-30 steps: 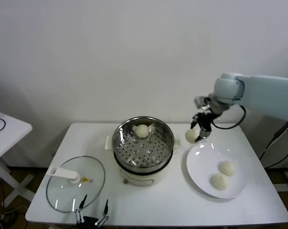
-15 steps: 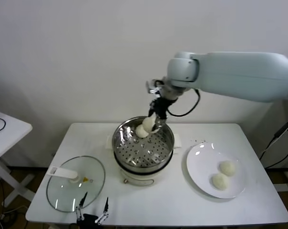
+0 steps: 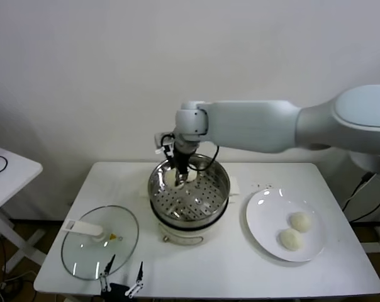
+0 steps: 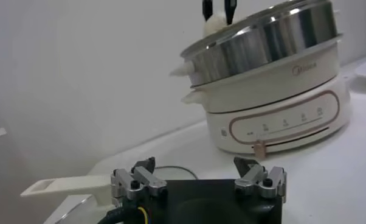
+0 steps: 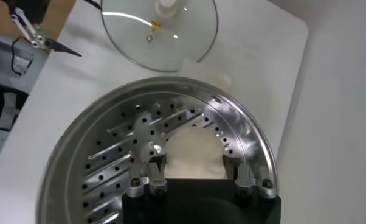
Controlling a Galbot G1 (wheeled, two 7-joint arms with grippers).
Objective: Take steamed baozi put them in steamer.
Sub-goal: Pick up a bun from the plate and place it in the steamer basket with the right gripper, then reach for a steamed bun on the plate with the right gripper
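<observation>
The steel steamer point(image 3: 191, 219) stands at the table's middle on its cream base. My right gripper point(image 3: 178, 178) reaches into its far left part, shut on a baozi point(image 3: 171, 179) just above the perforated tray. In the right wrist view the baozi point(image 5: 193, 151) sits between the gripper's point(image 5: 195, 169) two fingers, over the tray point(image 5: 119, 159). Two more baozi point(image 3: 299, 221) point(image 3: 290, 239) lie on the white plate point(image 3: 265, 217). One other bun is already in the steamer. My left gripper point(image 3: 121, 277) is parked open at the front edge.
The glass lid point(image 3: 95, 248) with its white handle lies flat at the front left. In the left wrist view the steamer point(image 4: 265, 45) stands ahead of my left gripper point(image 4: 198, 178), and the right fingers hold the baozi point(image 4: 214, 25) above its rim.
My right arm carried the baozi from above the plate leftward across the table and lowered it into the far left part of the steamer. The left arm has not moved.
</observation>
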